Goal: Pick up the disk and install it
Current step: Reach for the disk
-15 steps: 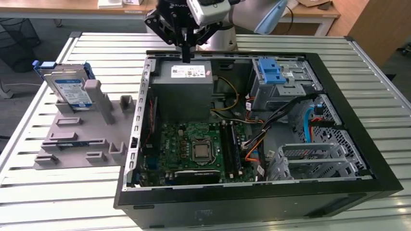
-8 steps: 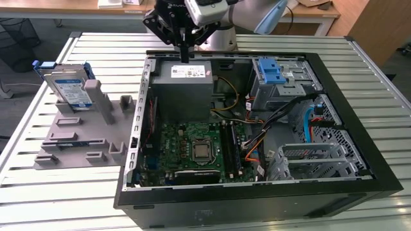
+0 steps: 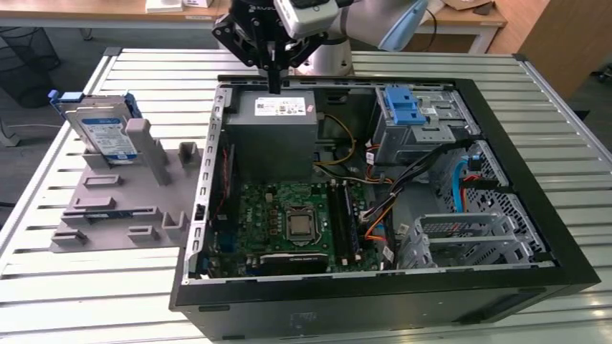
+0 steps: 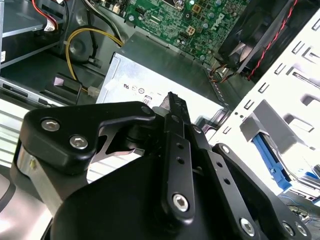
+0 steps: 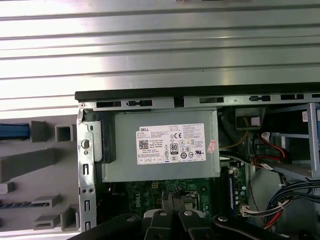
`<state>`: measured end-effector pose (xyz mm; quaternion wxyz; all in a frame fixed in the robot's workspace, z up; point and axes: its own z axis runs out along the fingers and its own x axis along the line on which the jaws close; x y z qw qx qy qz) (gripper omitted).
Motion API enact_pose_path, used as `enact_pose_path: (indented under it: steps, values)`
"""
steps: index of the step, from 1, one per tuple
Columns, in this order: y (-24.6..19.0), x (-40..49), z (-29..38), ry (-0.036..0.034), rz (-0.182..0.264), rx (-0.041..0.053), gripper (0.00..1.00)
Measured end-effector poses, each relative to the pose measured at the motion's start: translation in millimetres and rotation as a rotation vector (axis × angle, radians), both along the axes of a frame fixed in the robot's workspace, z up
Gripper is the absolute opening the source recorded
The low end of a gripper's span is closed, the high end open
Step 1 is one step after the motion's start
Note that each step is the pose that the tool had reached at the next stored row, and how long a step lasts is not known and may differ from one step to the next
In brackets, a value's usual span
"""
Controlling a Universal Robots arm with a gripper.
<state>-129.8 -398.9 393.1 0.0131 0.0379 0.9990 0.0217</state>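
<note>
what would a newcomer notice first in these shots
The open computer case lying on the slatted table, its green motherboard exposed, dominates the exterior view. The black gripper hangs over the grey power supply at the case's far end. The disk stands upright in a grey holder at the exterior view's left.

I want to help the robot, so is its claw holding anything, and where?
Nothing. The gripper is shut and empty; the disk stands in the grey holder.
</note>
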Motion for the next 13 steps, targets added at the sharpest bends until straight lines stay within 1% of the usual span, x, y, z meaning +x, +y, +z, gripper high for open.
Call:
enact_pose_path:
  steps: [10,13]
  values:
    - [0.0,-1.8,-0.4,0.0000,0.000,0.0000,0.11]
    - [0.0,-3.9,-1.1,0.0000,0.000,0.0000,0.11]
